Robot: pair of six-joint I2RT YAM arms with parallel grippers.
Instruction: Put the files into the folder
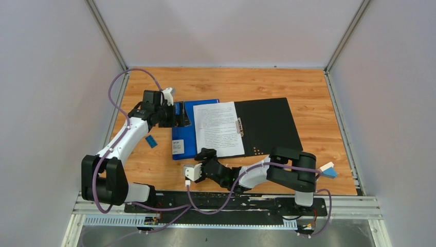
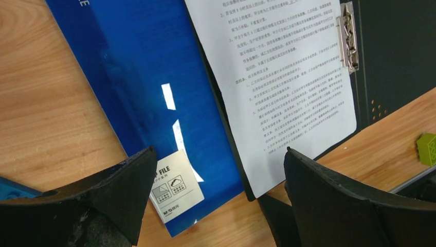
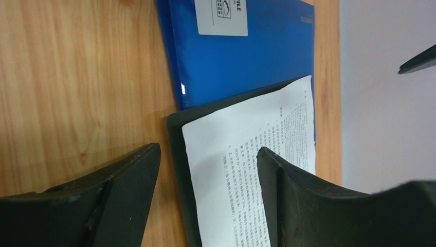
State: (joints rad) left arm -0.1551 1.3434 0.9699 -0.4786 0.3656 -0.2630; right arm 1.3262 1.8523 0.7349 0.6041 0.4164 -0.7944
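Note:
A white sheet printed with black text (image 1: 218,128) lies on the left half of an open black folder (image 1: 270,126), beside the folder's metal clip (image 1: 239,127). I cannot tell if a second sheet lies under it. The black folder's left edge overlaps a blue file cover (image 1: 186,131). My left gripper (image 1: 180,114) is open and empty over the blue cover's far left part. My right gripper (image 1: 205,154) is open and empty at the sheet's near left corner. The left wrist view shows the sheet (image 2: 277,77), clip (image 2: 348,38) and blue cover (image 2: 139,77). The right wrist view shows the sheet (image 3: 231,154) between my fingers.
The wooden table (image 1: 329,103) is walled by grey panels at the back and sides. A metal rail (image 1: 226,206) runs along the near edge. A small green thing (image 2: 427,148) shows at the right edge of the left wrist view.

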